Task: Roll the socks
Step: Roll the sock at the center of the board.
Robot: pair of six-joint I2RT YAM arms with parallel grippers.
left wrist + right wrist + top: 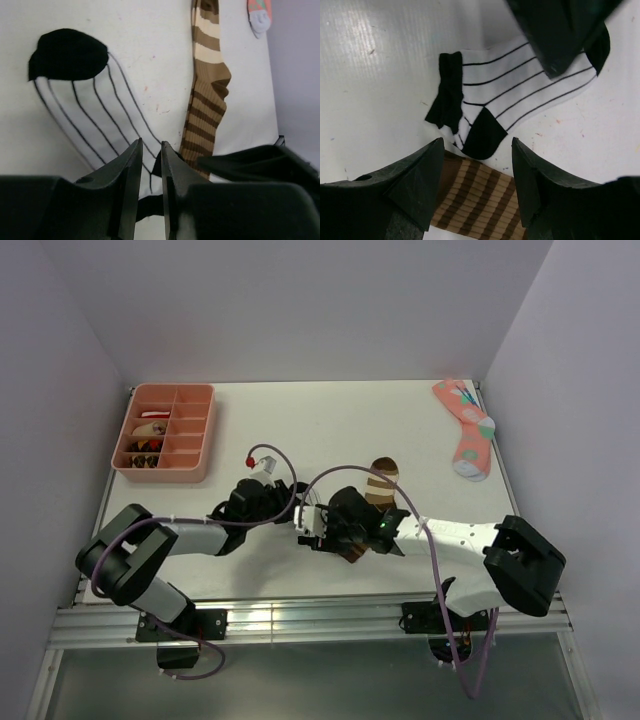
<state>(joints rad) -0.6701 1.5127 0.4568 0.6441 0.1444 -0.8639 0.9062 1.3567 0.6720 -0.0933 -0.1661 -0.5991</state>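
The left wrist view looks past the left jaws, which stand only a narrow slit apart over the striped foot of the white sock (85,115). Whether they pinch the fabric I cannot tell. That sock lies flat on the desk (150,50), with its black toe ahead of these jaws and to their left. Just to their right, the brown sock (205,100) runs away from them, kinked midway, and the pink sock (260,17) peeks in beyond its far end.

The right wrist view shows what that one hides. The white sock's black cuff, bunched, and its black heel lie just ahead of the right jaws. These are spread wide and released, with the brown sock's striped end lying between them. One of the left arm's fingers (555,35) covers part of the white sock.

Only the top view shows the pink tray (165,474), well apart from both jaws on the left arm's side. There the two wrists hide nearly all of the white sock.
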